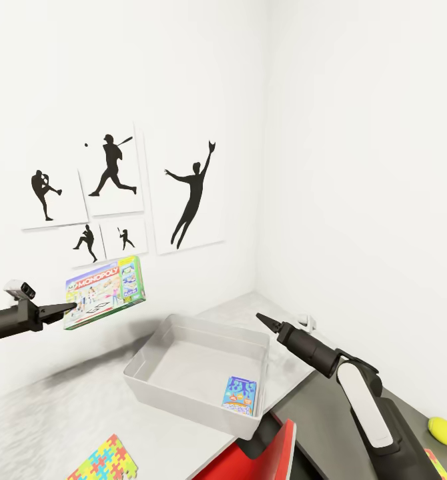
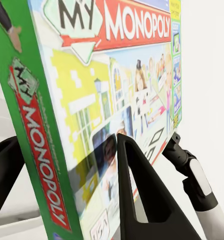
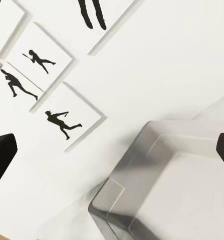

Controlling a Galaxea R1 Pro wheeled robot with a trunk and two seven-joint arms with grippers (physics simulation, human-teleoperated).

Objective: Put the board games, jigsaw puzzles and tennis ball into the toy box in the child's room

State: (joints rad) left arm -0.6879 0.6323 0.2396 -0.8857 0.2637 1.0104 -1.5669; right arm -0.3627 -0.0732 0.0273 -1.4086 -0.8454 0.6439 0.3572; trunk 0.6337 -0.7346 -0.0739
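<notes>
I have the left end effector (image 1: 69, 308) clamped on the My Monopoly board game (image 1: 105, 291), one finger (image 2: 142, 200) pressed on the cover and the other behind the box, as the left wrist view shows. The box hangs in the air at about 9 o'clock in the head view, tilted, above and beside the toy box (image 1: 203, 383), not touching it. The toy box sits on the light grey wing of the desk (image 1: 63, 413), near the room's corner, at about 6 o'clock. Inside it, a blue board game (image 1: 241, 396) leans against the near right wall.

My right end effector (image 1: 267, 321) hovers at about 4 o'clock, just above the far right rim of the toy box; in the right wrist view its fingers (image 3: 0, 157) sit far apart at the frame's edges, holding nothing. A jigsaw puzzle (image 1: 110, 461) lies on the desk at 7 o'clock. The tennis ball (image 1: 443, 431) rests on the dark wing at 4 o'clock, well apart from the toy box. Baseball silhouette pictures (image 1: 113, 193) hang on the wall.
</notes>
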